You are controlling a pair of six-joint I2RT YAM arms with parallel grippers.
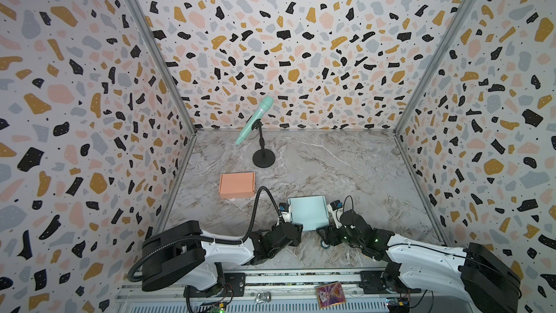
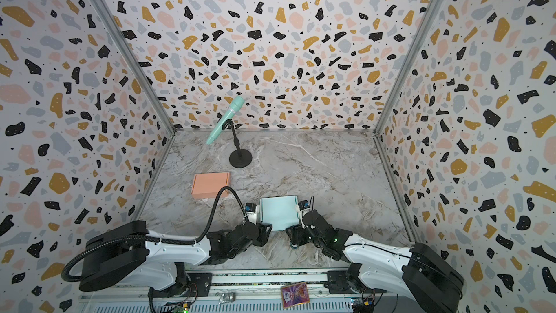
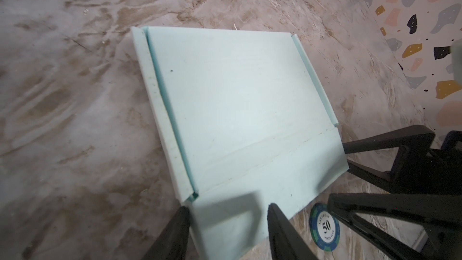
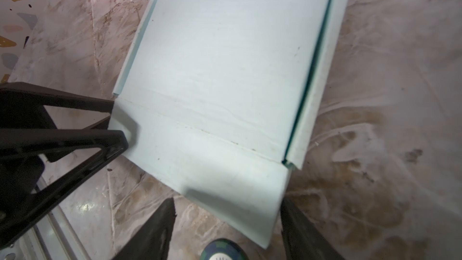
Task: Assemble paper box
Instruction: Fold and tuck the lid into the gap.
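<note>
Marbled table (image 1: 346, 170) carries the pale blue paper box (image 1: 307, 212) near its front edge, between both arms. The front flap lies inside the parted jaws of the left gripper (image 3: 227, 211) and right gripper (image 4: 228, 202); neither visibly pinches it. Best to close evenly and fold both corners together.

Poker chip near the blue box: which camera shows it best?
The left wrist view: the poker chip lies whole, its "50" readable, beside the light blue box. The right wrist view cuts it off at the frame edge; both top views show only a sliver.
</note>
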